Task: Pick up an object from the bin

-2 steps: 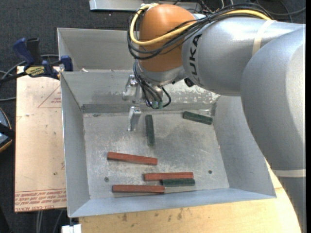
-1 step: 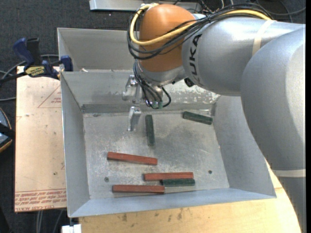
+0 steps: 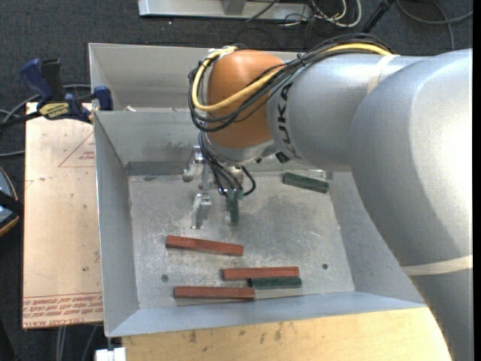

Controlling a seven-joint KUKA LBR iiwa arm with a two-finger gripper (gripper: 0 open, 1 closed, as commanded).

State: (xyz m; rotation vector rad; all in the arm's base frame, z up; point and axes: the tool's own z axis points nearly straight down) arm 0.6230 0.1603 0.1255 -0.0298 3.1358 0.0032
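Camera view, looking down into the bin (image 3: 113,201): the arm (image 3: 376,119) comes in from the right and takes up most of that side, with its orange cover (image 3: 237,100) and a loop of cables (image 3: 197,89) sitting over the back half of the bin. The gripper (image 3: 216,210) hangs below the cover, down near the grey floor around the back-middle. Its fingers (image 3: 201,210) are spread apart with a clear gap between them, and I can't see anything in that gap. The finger on the arm's side looks darker and a bit greenish; I can't tell if that's just the finger.

The nearest thing to the gripper is a red-brown stick (image 3: 204,245), lying flat and slightly tilted just in front of the fingertips — close, but not between them.

Further toward the front edge there's a second red-brown stick (image 3: 261,273) with a dark green stick (image 3: 275,282) lying right against its front side. A third red-brown stick (image 3: 214,293) lies to their left, nearly at the front wall. Another dark green stick (image 3: 306,182) lies off to the right at the back, close under the arm — well apart from the others.
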